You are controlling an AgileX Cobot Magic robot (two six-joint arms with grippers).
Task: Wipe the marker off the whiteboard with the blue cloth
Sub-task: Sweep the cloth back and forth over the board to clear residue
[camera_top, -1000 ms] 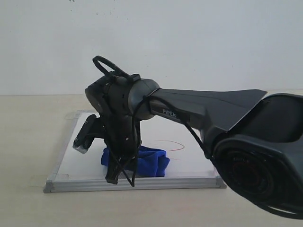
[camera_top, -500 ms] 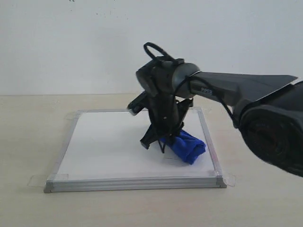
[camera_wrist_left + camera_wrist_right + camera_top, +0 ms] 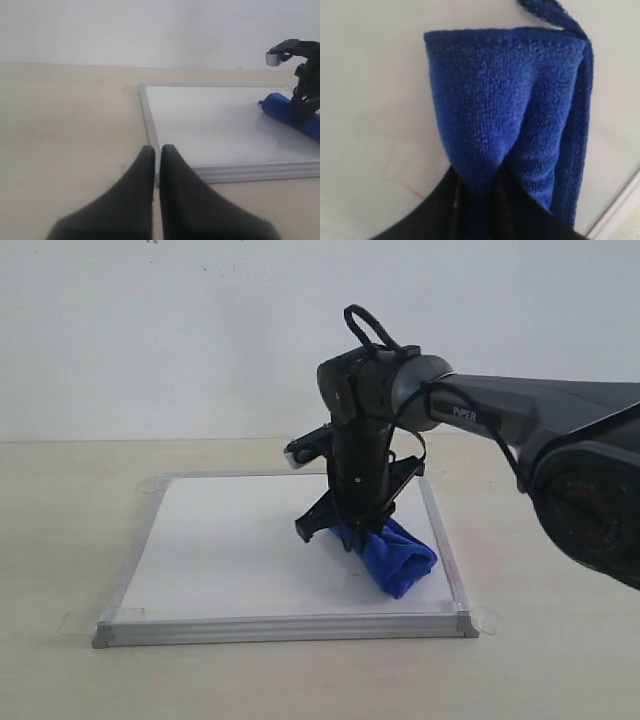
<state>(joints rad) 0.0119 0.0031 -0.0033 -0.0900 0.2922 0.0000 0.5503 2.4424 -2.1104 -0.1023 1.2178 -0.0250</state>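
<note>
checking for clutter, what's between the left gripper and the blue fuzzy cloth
Left wrist view: nothing loose. Past the shut black left gripper come the silver metal frame of the whiteboard and its bare surface, up to the deep-blue fuzzy microfibre cloth.

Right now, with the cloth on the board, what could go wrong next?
1. The blue cloth lies close to the right metal frame of the whiteboard; a stroke that way may snag or run off.
2. The right pincer holds only a narrow fold, so the cloth might slip.
3. A faint red marker trace could be missed.
</note>
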